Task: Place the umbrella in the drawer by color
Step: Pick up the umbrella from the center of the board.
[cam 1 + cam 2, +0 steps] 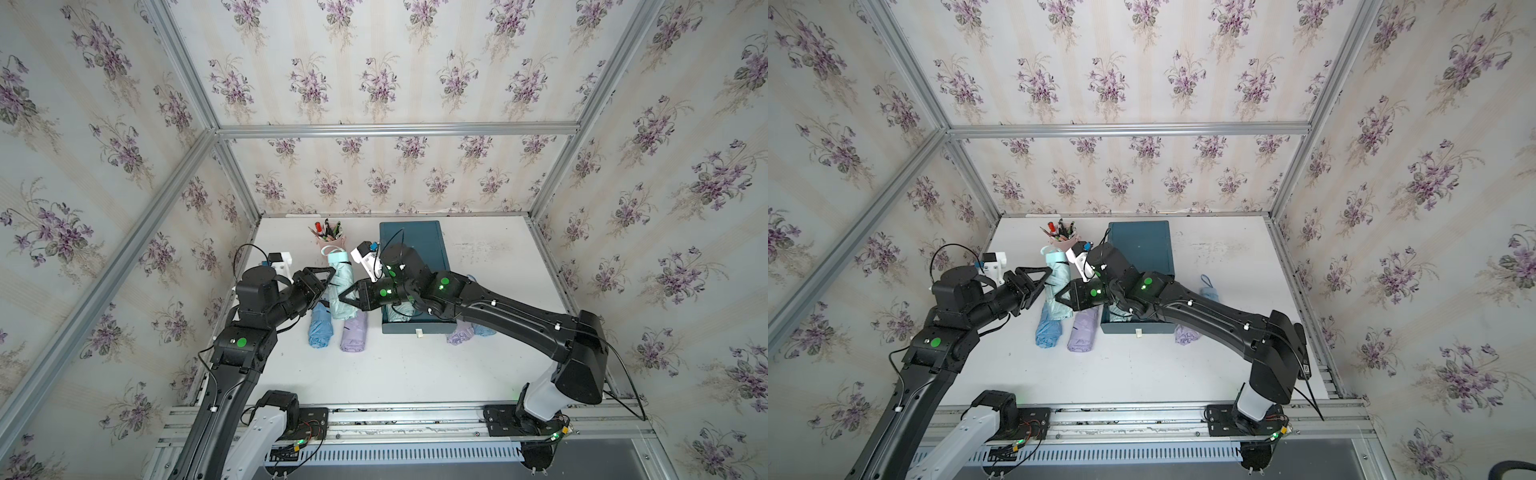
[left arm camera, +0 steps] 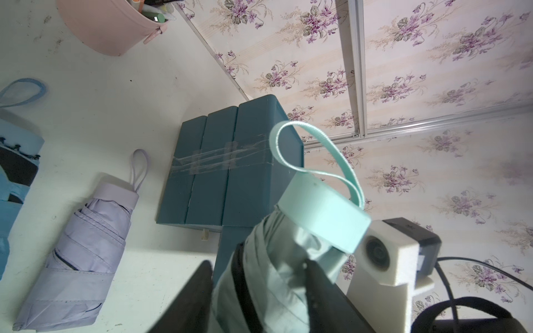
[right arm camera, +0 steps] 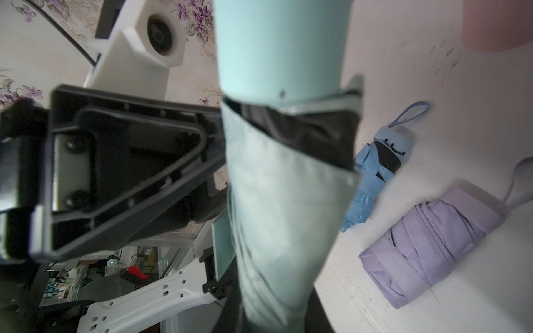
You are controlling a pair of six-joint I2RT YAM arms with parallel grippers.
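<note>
The mint umbrella point(image 1: 341, 272) is off the table point(image 1: 415, 374). It stands nearly upright with a slight lean, strap loop topmost, just beside the teal drawer cabinet point(image 1: 419, 243) on the cabinet's left-arm side. The right gripper point(image 1: 347, 296) reaches across the cabinet's open drawer point(image 1: 399, 328) and pinches the umbrella's folded canopy. In the right wrist view the fabric narrows between its two dark fingers. The left gripper point(image 1: 328, 284) straddles the same umbrella from the side away from the cabinet. The left wrist view shows a finger point(image 2: 196, 291) on each side of the canopy, but I cannot tell whether they press or stand slack. Inside the open drawer, some mint fabric point(image 1: 401, 313) shows under the right arm. A blue umbrella point(image 1: 319, 330) and a lilac umbrella point(image 1: 354, 334) lie flat, side by side, on the cabinet's left-arm side. A pink pen cup point(image 1: 331, 237) stands near the cabinet's back corner on that side. On the cabinet's other side lie a second lilac umbrella point(image 1: 459, 333) and a second blue umbrella point(image 1: 483, 330), mostly hidden by the right arm.
</note>
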